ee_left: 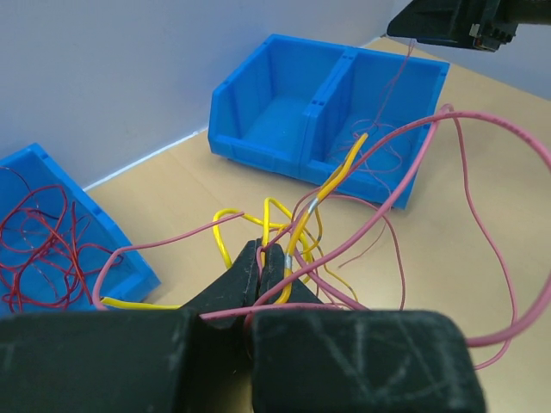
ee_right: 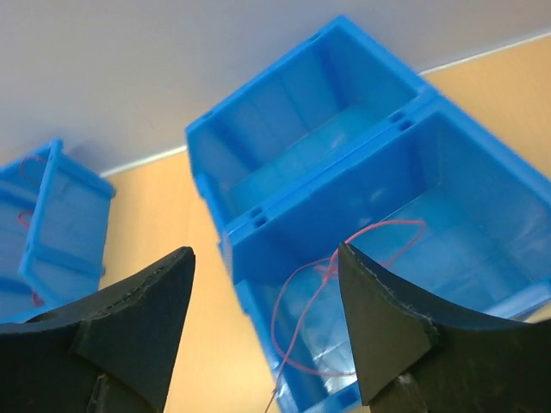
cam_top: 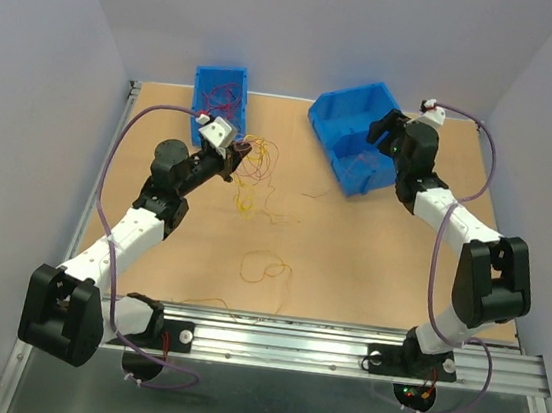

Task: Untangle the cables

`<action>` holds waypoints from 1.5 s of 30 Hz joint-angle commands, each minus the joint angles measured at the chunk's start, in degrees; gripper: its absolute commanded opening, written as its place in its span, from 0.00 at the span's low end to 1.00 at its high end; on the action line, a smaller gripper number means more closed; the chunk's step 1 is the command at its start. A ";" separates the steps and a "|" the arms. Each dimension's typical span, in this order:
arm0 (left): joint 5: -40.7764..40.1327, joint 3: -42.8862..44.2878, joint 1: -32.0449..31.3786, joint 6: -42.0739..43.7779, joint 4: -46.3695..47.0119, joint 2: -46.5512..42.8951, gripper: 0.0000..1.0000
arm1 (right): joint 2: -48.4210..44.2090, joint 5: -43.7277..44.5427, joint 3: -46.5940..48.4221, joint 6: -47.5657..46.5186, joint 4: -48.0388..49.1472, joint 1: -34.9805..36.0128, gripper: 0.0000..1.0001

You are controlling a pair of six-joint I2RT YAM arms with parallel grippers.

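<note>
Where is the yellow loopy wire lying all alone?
In the top view the lone yellow wire lies mid-table, between the left gripper's tangle and the near rail.

Bare wood in the middle of the table (cam_top: 380,260) gives loads of room to pass. The back is tighter: small blue bin (cam_top: 222,70) left, double blue bin (cam_top: 332,123) right, open gap between. Loose cables (cam_top: 257,169) sprawl just in front of the small bin, yellow loop (cam_top: 264,266) nearer the rail (cam_top: 290,334).

Dark red & yellow cables (cam_top: 254,164) are seen ctr-left on a tan table (cam_top: 369,268). Left bin (cam_top: 223,67) & right bin (cam_top: 328,124), upper part of frame, are coloured bright blue.
</note>
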 commanded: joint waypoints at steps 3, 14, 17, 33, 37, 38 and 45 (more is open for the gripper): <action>0.48 -0.19 -0.19 0.26 3.31 -0.41 0.00 | -1.50 6.97 5.26 -3.68 -15.77 2.82 0.76; 0.30 -0.19 -0.19 0.44 3.22 -0.50 0.00 | 2.55 0.31 9.39 -7.37 -24.22 5.63 0.66; 0.22 -0.19 -0.19 0.52 3.22 -0.32 0.00 | 1.58 0.48 7.90 -9.21 -23.95 8.35 0.66; -0.14 -0.10 -0.19 0.70 3.22 -0.41 0.00 | 0.34 20.17 -3.09 2.21 -20.53 19.43 0.75; -0.22 -0.10 -0.19 0.79 3.22 -0.41 0.00 | 3.94 19.82 -1.69 2.65 -19.47 20.31 0.71; -0.14 -0.19 -0.19 0.79 3.22 -0.50 0.00 | 5.17 19.73 -1.07 2.82 -19.12 20.31 0.69; -0.05 -0.10 -0.19 0.79 3.22 0.03 0.00 | 9.92 18.06 1.13 3.18 -17.71 20.32 0.43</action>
